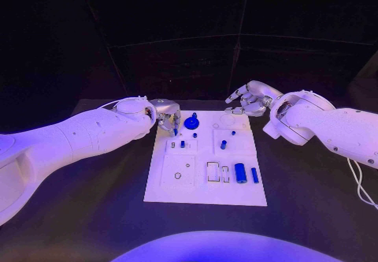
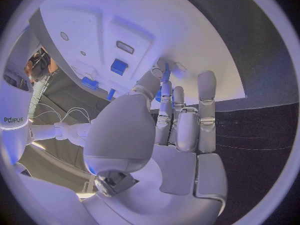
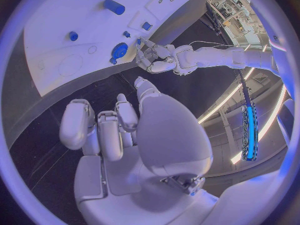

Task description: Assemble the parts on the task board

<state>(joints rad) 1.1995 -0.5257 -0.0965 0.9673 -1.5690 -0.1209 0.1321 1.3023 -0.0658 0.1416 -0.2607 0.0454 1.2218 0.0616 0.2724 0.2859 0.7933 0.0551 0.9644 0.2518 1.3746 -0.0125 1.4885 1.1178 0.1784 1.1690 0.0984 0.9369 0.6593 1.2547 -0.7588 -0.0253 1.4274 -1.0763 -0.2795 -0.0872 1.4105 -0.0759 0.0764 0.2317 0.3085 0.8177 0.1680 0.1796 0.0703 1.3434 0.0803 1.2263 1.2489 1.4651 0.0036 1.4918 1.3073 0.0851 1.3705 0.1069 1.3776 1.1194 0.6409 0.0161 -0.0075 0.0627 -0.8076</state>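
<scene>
**While the board is only partly filled, the left hand works at its far edge**

Although several blue parts already stand in the task board (image 1: pixel 206 196), the job looks, by my judgement, well short of done. A round blue disc (image 1: pixel 192 123) sits near the far edge, small blue pegs (image 1: pixel 224 144) stand in the middle sockets, and a thicker blue cylinder (image 1: pixel 240 173) with a slimmer blue rod (image 1: pixel 254 174) lies beside a rectangular slot toward the near right. An oval recess on the near left looks unfilled.

At the board's far left corner, the left hand (image 1: pixel 165 116) has its fingers drawn together around something blue; the left wrist view shows a blue sliver (image 2: pixel 165 75) between the fingertips, so it appears to pinch a small part, though the grasp is mostly hidden. Off the far right corner hovers the right hand (image 1: pixel 249 99), fingers loosely curled and apart, holding nothing.

One printed word shows on the robot's body in the left wrist view, too bent to read surely
</scene>
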